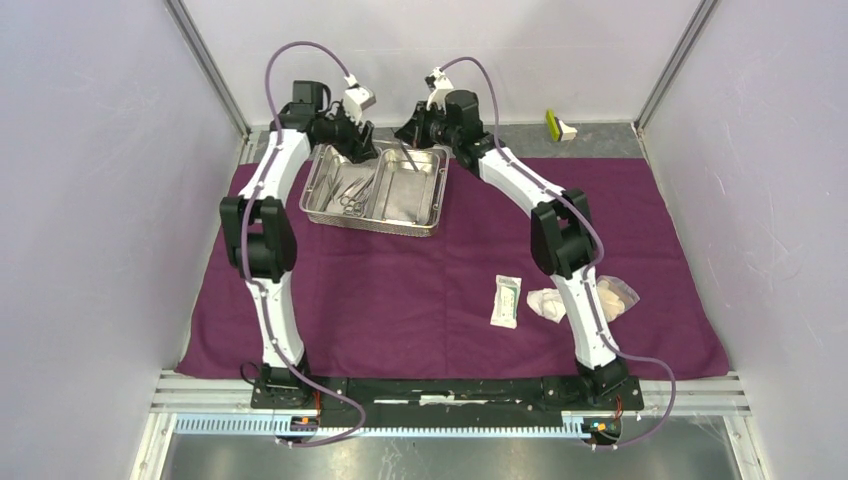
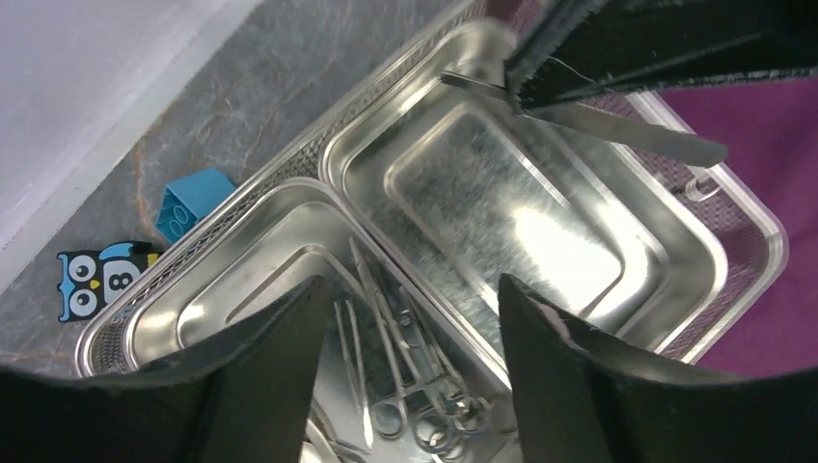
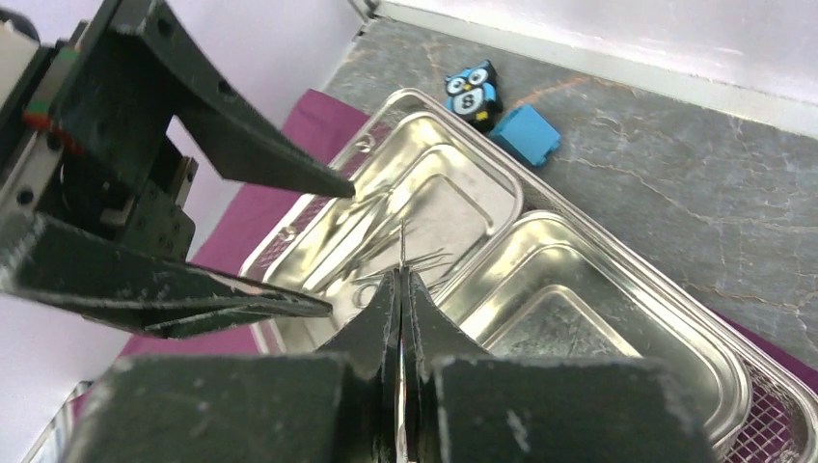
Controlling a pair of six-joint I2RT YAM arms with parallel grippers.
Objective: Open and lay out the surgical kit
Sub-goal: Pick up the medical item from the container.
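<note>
Pinching the scalpel handle off-centre, the right gripper (image 3: 400, 280) risks it pivoting loose into the tray (image 2: 762, 227) beneath, while the left gripper (image 2: 410, 282) gapes empty.

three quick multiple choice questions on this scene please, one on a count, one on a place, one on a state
1. How many compartments has the shiny rectangular steel tray? A one B two C four
2. Where is the flat white sealed packet? A in the tray B on the large purple cloth C hanging off the table edge
3. How is the left gripper? A open B shut on the tray rim C shut on the packet
B: one divider splits it. B: it lies on the cloth, apart from the tray. A: its fingers stand apart, gripping nothing.
</note>
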